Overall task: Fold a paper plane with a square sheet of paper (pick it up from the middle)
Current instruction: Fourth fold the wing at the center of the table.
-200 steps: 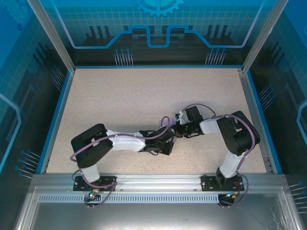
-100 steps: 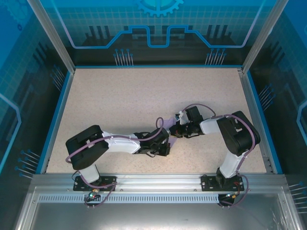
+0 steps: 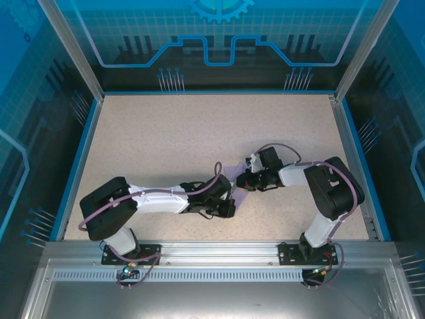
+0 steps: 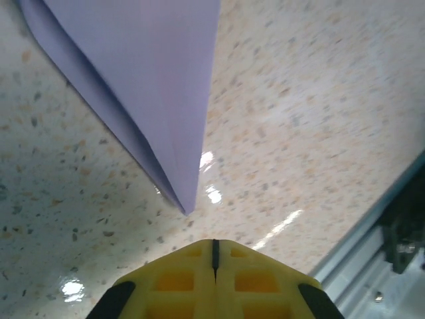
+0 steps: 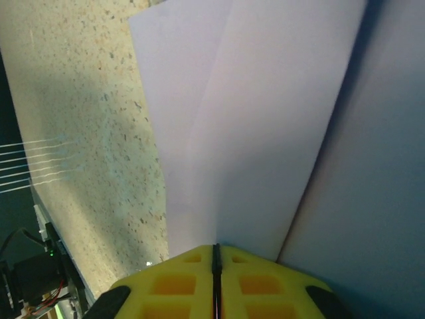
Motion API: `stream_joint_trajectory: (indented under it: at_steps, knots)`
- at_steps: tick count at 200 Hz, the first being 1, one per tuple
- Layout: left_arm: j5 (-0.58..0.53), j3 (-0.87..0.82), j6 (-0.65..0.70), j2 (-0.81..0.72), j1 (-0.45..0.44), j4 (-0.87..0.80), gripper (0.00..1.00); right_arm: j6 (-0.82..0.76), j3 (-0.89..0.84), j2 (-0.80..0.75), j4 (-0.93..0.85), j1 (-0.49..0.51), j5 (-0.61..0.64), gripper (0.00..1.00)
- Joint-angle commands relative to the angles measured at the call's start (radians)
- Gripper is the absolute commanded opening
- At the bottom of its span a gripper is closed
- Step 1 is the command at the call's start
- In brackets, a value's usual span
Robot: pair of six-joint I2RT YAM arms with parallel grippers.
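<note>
Matt, smooth lilac paper plane (image 4: 153, 66) on a glossy speckled table (image 4: 299, 100) (stone-look finish).

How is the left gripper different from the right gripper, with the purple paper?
The left gripper has bare table just in front of its tips, and the pointed corner of the lilac paper lies a little ahead. The right gripper has paper reaching right up to its tips. The left gripper touches no paper. The right gripper meets it, but I cannot tell if it pinches it. Both have yellow fingers closed together.
</note>
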Motion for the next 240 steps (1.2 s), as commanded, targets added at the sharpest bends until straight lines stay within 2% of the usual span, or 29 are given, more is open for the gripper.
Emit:
stream_joint_trajectory:
  at_steps: [1,40,72,86,107,151,189,240]
  knots:
    - [-0.045,0.033,0.008,-0.052,0.024,-0.015,0.0,-0.014,-0.009,-0.038,-0.109,-0.014,0.05,0.13]
    - [-0.136,0.037,-0.001,-0.031,0.066,0.005,0.0,-0.015,0.008,-0.132,-0.165,-0.019,0.042,0.21]
    - [-0.13,0.044,0.003,0.006,0.083,0.078,0.02,-0.027,-0.003,-0.19,-0.207,-0.036,0.058,0.26]
    - [-0.116,0.048,-0.002,0.023,0.089,0.103,0.02,-0.037,-0.008,-0.187,-0.219,-0.043,0.062,0.28]
    - [-0.112,0.05,0.001,0.036,0.09,0.117,0.08,-0.041,-0.012,-0.161,-0.203,-0.044,0.038,0.33]
    - [-0.106,0.07,0.011,0.096,0.103,0.11,0.09,-0.035,-0.008,-0.102,-0.149,-0.036,-0.004,0.38]
    - [-0.104,0.077,0.021,0.129,0.105,0.095,0.09,-0.015,-0.007,-0.067,-0.078,-0.017,-0.064,0.39]
    - [-0.112,0.063,0.023,0.13,0.112,0.072,0.09,-0.002,-0.008,-0.039,-0.029,0.018,-0.109,0.34]
